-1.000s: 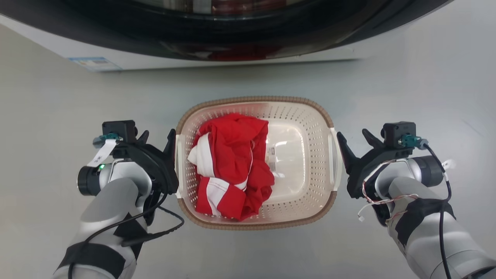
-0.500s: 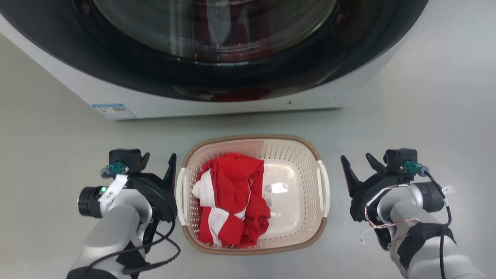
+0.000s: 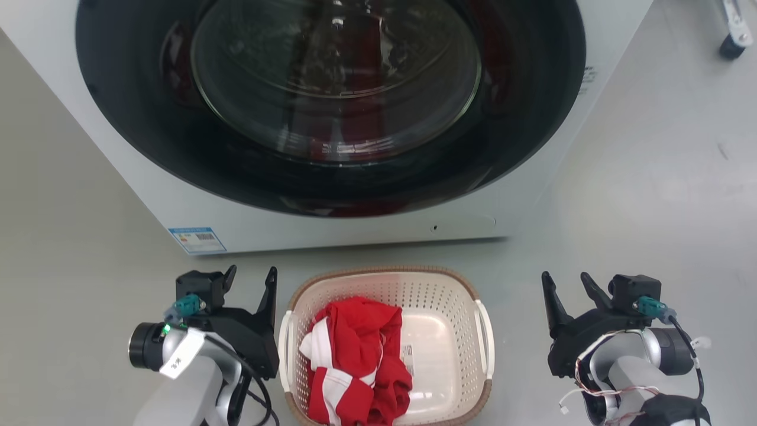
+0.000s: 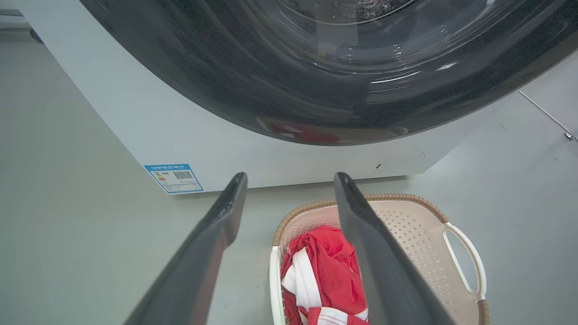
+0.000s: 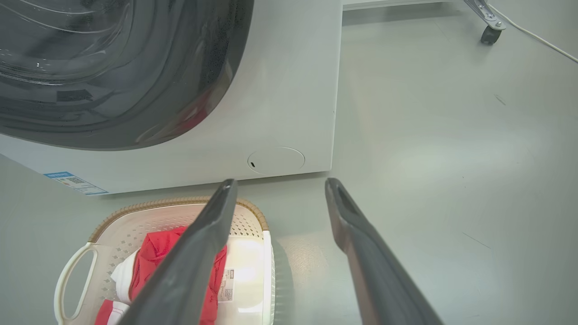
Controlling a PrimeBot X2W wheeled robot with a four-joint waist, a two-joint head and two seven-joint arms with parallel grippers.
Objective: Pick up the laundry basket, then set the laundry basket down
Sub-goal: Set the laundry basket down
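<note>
While the laundry basket is resting on the floor just before the washer, red-and-white cloth inside it, the left hand is being held just beside its left handle and the right hand apart from its right side, both spread wide, empty, fingers pointing toward the washer.

There is one washer and one laundry basket; the basket has two white handles, one small sticker on its bottom and one heap of red and white cloth, though I cannot tell whether that heap is one garment or several. There are two claws, the left claw and the right claw, each with two dark fingers. The washer has one round door and one blue label, and one small wheel stands far off.
</note>
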